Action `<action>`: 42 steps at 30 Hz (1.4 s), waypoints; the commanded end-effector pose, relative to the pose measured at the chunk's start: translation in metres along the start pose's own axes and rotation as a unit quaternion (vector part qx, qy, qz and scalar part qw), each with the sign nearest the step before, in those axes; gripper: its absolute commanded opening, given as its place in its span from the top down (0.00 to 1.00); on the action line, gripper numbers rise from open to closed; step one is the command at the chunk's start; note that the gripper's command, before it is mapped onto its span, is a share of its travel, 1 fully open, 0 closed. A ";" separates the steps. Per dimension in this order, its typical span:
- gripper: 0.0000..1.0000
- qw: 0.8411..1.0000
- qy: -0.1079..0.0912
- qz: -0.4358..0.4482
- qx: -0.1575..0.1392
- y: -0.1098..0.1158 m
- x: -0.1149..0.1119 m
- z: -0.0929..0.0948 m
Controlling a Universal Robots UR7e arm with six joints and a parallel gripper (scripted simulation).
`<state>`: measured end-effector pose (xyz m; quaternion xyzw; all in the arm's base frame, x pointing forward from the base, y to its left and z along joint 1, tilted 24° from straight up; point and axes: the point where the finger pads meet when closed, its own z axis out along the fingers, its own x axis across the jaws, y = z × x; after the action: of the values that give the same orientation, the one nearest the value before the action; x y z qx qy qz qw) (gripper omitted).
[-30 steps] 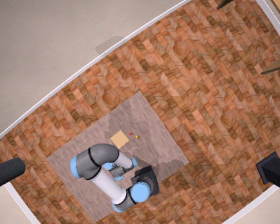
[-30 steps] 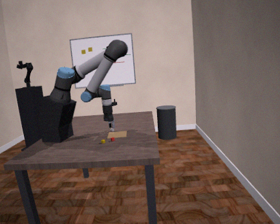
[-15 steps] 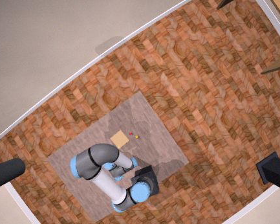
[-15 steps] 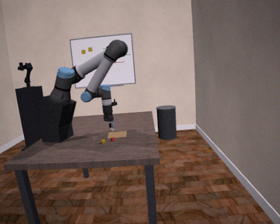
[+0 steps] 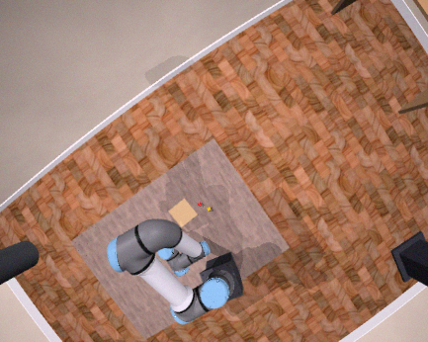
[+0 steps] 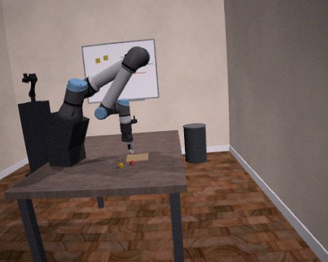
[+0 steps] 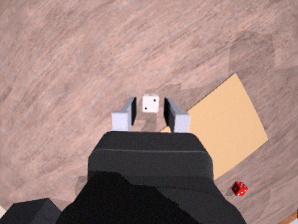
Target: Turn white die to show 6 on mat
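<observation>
The white die (image 7: 150,103) shows between the fingers in the wrist view, with two pips on its upper face and a gap at each side. It lies on the table beyond the tan mat's near corner, off the mat (image 5: 183,213) (image 6: 138,157) (image 7: 227,125). My gripper (image 6: 131,148) (image 7: 150,106) is partly open, pointing down over the die, with nothing gripped. The fingers are hidden under the arm in the top view. The red die (image 5: 200,204) (image 6: 132,163) (image 7: 240,188) and the yellow die (image 5: 210,209) (image 6: 120,165) lie on the table beside the mat; their pips are too small to read surely.
The brown table (image 5: 243,217) (image 6: 160,179) carries the arm's dark base (image 6: 67,144). The mat lies to the right of the fingers in the wrist view, with the red die past its lower edge. A dark bin (image 6: 195,144) stands on the floor behind the table.
</observation>
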<state>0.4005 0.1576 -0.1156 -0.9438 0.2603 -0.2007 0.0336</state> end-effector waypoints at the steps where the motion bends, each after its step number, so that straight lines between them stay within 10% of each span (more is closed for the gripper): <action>1: 0.30 1.000 0.000 0.000 0.000 0.000 0.000 0.000; 42: 0.30 1.000 0.000 0.000 0.000 0.000 0.000 0.026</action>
<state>0.4107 0.1566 -0.1395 -0.9438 0.2603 -0.2006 0.0336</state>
